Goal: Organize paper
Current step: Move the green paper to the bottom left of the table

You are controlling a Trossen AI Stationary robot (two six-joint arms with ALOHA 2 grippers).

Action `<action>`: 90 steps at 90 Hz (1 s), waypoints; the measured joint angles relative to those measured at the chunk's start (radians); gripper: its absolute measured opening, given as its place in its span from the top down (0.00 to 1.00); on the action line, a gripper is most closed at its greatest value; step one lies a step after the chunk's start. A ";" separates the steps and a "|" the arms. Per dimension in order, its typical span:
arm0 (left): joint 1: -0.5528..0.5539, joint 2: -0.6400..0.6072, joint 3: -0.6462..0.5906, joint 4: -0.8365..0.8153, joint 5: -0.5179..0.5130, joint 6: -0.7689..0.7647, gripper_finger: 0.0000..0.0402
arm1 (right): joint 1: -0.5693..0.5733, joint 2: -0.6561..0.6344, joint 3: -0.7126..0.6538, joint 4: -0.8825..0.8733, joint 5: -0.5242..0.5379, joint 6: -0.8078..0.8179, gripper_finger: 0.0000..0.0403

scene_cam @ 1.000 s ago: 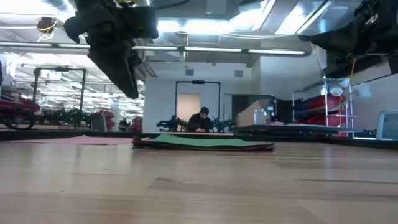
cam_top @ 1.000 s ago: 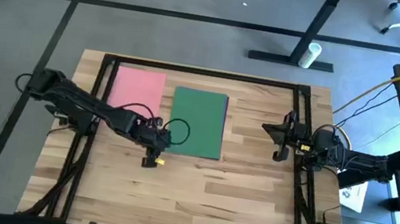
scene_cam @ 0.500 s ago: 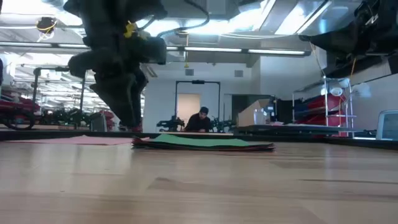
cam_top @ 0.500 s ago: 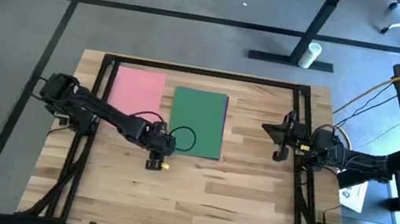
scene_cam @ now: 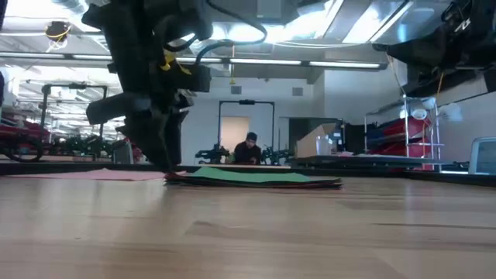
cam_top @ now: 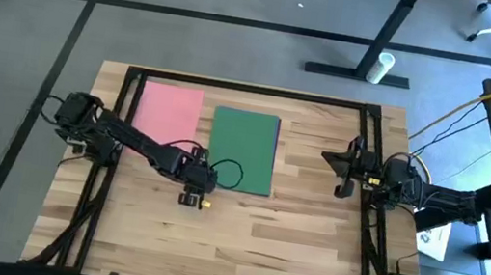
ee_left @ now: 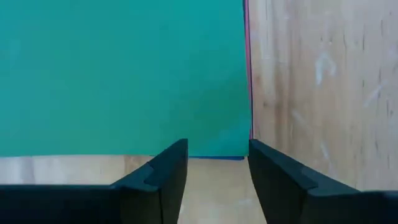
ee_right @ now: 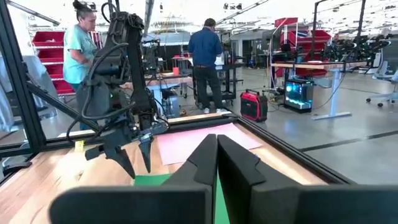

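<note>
Wooden table (cam_top: pixel 288 242): green-topped stack of paper (cam_top: pixel 243 149) lies mid-table, long axis running front to back, pink sheet (cam_top: pixel 169 112) just beside it. Left gripper (cam_top: pixel 187 192) hangs low at the stack's near left corner, jaws parted, corner just ahead of them. Right gripper (cam_top: pixel 342 171), closed and empty, waits well apart. No containers seen.

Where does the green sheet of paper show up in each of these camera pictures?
High view: green sheet mid-table, right of the pink sheet.
Low view: thin green band atop a flat stack.
Left wrist view: fills the upper left.
Right wrist view: slivers beside the right gripper's fingers.
Shared landmark: left gripper at its near-left corner.
</note>
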 joint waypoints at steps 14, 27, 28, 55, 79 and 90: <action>-0.008 0.000 0.000 0.000 0.000 0.027 0.73 | 0.000 0.000 0.000 0.000 0.000 0.000 1.00; -0.015 0.000 0.000 0.000 0.015 0.070 0.94 | 0.000 0.000 0.000 0.000 0.000 0.000 1.00; -0.015 0.000 0.000 0.000 0.017 0.074 0.95 | 0.000 0.000 0.000 0.000 0.000 0.000 1.00; -0.022 -0.001 0.035 -0.064 0.035 0.075 1.00 | 0.000 0.000 0.000 0.000 0.000 -0.001 1.00; -0.079 -0.004 0.172 -0.281 0.054 0.019 1.00 | 0.000 0.000 0.000 0.000 0.000 -0.001 1.00; -0.118 -0.004 0.203 -0.367 0.151 -0.057 1.00 | 0.000 0.000 0.000 0.000 0.000 -0.001 1.00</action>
